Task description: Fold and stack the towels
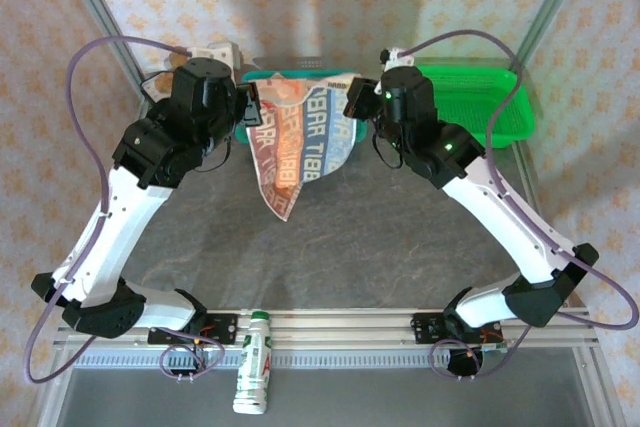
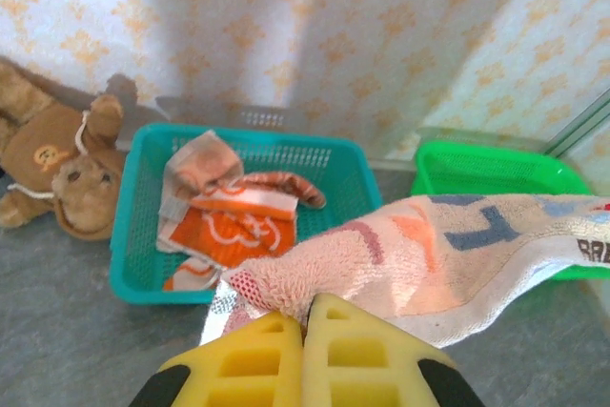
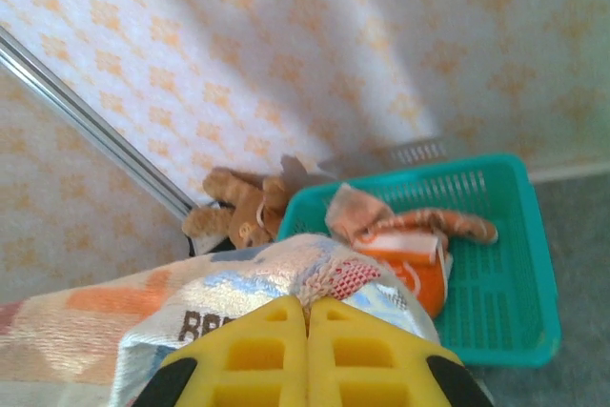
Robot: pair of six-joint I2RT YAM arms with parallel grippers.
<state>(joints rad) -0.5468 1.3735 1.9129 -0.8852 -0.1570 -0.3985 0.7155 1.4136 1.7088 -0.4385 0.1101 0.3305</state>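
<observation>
Cream towel (image 1: 295, 147), orange and blue lettering, hangs spread between both hands above the counter (image 1: 330, 257), one corner drooping toward the near side; can't tell whether it touches. From above it covers most of the teal basket (image 1: 300, 75). The lettering is creased and cut off, not readable whole. In the basket lie crumpled orange towels (image 2: 229, 226); how many, unclear. A bear (image 2: 57, 159) lies left of the basket, cut by the frame edge. Pose: left hand (image 1: 250, 112) raised at the towel's upper left corner, right hand (image 1: 358, 99) at the upper right, both arms bent inward. Wrist views: each hand clamped tight, pinching the towel's edge. A green tray (image 1: 470, 97) sits right of the basket.
</observation>
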